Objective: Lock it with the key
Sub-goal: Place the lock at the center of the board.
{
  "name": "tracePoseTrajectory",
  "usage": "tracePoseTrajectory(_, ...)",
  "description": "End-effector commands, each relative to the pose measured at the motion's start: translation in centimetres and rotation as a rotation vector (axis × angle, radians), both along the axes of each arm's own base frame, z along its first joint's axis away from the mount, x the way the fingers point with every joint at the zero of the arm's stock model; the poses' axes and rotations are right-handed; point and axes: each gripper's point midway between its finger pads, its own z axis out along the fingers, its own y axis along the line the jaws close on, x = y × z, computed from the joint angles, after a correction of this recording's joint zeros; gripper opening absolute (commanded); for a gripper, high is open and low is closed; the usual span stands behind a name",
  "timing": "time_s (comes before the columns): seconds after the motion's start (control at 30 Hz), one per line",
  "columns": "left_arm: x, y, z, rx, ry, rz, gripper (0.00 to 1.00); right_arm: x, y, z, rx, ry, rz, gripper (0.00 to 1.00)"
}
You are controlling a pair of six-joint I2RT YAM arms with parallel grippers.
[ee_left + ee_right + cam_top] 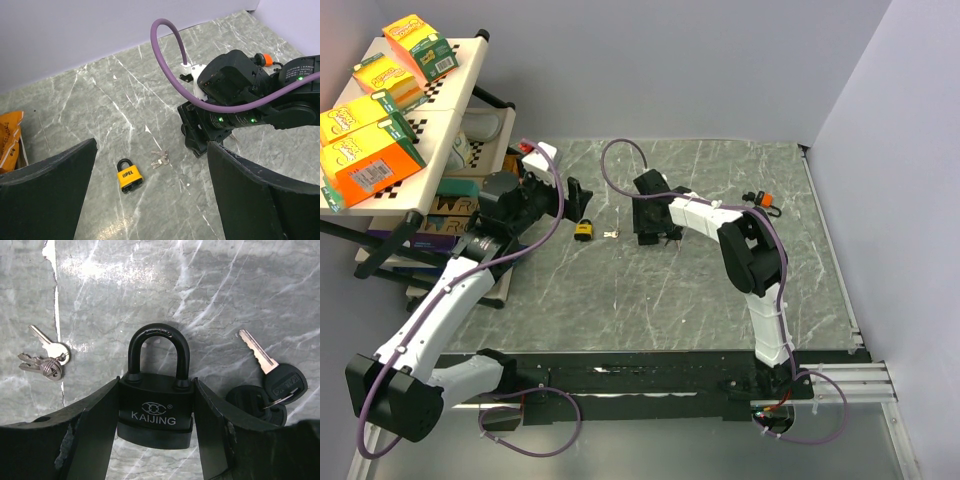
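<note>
My right gripper [156, 395] is shut on the body of a black KAIJING padlock [156, 412], one finger on each side, with the shackle [159, 337] closed and pointing away. Black-headed keys [272, 385] lie on the marble table just right of it. A small ring of silver keys [47, 360] lies to its left. A yellow padlock [129, 175] lies flat on the table, also seen in the top view [584, 231], with the silver keys [160, 159] beside it. My left gripper [150, 195] is open and empty above the yellow padlock.
A shelf rack [455, 110] with yellow boxes [370, 150] stands at the left edge. A small orange-and-black object [761, 199] lies near the right arm's elbow. An orange packet [10, 132] lies at the far left. Walls close the back and right.
</note>
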Motion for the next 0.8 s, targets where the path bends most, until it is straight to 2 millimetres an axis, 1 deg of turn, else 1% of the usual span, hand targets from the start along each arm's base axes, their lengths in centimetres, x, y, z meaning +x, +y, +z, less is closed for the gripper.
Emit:
tracePoseTrajectory(0.0,0.3,-0.1,1.3,-0.021,-0.046,0.002,0.96,1.5,0.0,1.1,0.013,-0.037,-0.030,0.23)
tracePoseTrajectory(0.03,0.3,-0.1,1.3,-0.020,-0.047,0.002,0.96,1.4,0.0,1.2,0.016,-0.036,-0.033,0.31)
tracePoseTrajectory(0.07,0.3,-0.1,1.3,-0.018,-0.046,0.003,0.96,1.5,0.1,1.3,0.021,-0.037,-0.035,0.37)
tracePoseTrajectory(0.1,0.3,-0.1,1.3,-0.017,-0.045,0.003,0.96,1.5,0.2,1.4,0.025,-0.036,-0.036,0.51)
tracePoseTrajectory(0.2,0.3,-0.3,1.3,-0.016,-0.042,-0.012,0.96,1.6,0.3,2.3,0.040,-0.048,-0.041,0.66)
tracePoseTrajectory(0.23,0.1,-0.4,1.1,-0.011,-0.028,-0.022,0.96,1.7,0.4,3.1,0.051,-0.061,-0.042,0.73)
tracePoseTrajectory(0.3,0.1,-1.1,1.2,0.000,-0.017,-0.060,0.96,2.1,0.5,4.3,0.061,-0.083,-0.040,0.79)
tracePoseTrajectory(0.33,-0.2,-1.3,0.7,0.018,0.014,-0.081,0.96,2.2,0.7,5.5,0.075,-0.106,-0.033,0.80)
tracePoseTrajectory(0.37,0.1,-1.6,-0.2,0.039,0.047,-0.095,0.96,2.6,0.5,6.4,0.083,-0.122,-0.035,0.81)
tracePoseTrajectory(0.4,0.1,-2.1,1.1,0.060,0.021,-0.140,0.96,3.0,0.4,7.5,0.099,-0.144,-0.036,0.83)
tracePoseTrajectory(0.43,0.2,-2.3,1.2,0.064,0.038,-0.153,0.96,3.1,0.5,9.4,0.118,-0.180,-0.023,0.84)
tracePoseTrajectory(0.47,-0.1,-2.6,0.4,0.078,0.086,-0.176,0.96,3.3,0.5,10.6,0.133,-0.200,-0.009,0.85)
tracePoseTrajectory(0.5,0.1,-3.3,1.1,0.079,0.090,-0.212,0.96,3.7,0.0,11.7,0.144,-0.225,-0.004,0.86)
tracePoseTrajectory(0.53,0.1,-3.5,1.0,0.088,0.102,-0.233,0.96,3.9,-0.6,13.8,0.144,-0.271,0.021,0.87)
tracePoseTrajectory(0.57,-0.1,-3.8,0.9,0.092,0.115,-0.252,0.96,3.9,-0.6,14.9,0.165,-0.291,0.056,0.87)
tracePoseTrajectory(0.6,0.1,-4.1,1.1,0.091,0.116,-0.266,0.96,4.3,-2.2,15.2,0.169,-0.298,0.056,0.88)
tracePoseTrajectory(0.63,-0.1,-4.5,1.1,0.085,0.120,-0.293,0.96,4.2,-3.1,17.0,0.188,-0.332,0.105,0.88)
tracePoseTrajectory(0.67,0.0,-4.7,1.0,0.080,0.127,-0.304,0.96,4.2,-4.0,17.5,0.211,-0.336,0.134,0.88)
tracePoseTrajectory(0.7,-0.1,-4.9,1.2,0.077,0.124,-0.316,0.96,3.4,-4.3,17.6,0.267,-0.312,0.214,0.89)
tracePoseTrajectory(0.73,-0.2,-5.2,1.2,0.071,0.127,-0.334,0.96,4.1,-7.3,18.4,0.284,-0.319,0.188,0.89)
tracePoseTrajectory(0.77,-0.1,-5.4,1.2,0.068,0.135,-0.346,0.96,4.0,-8.9,18.3,0.297,-0.302,0.200,0.89)
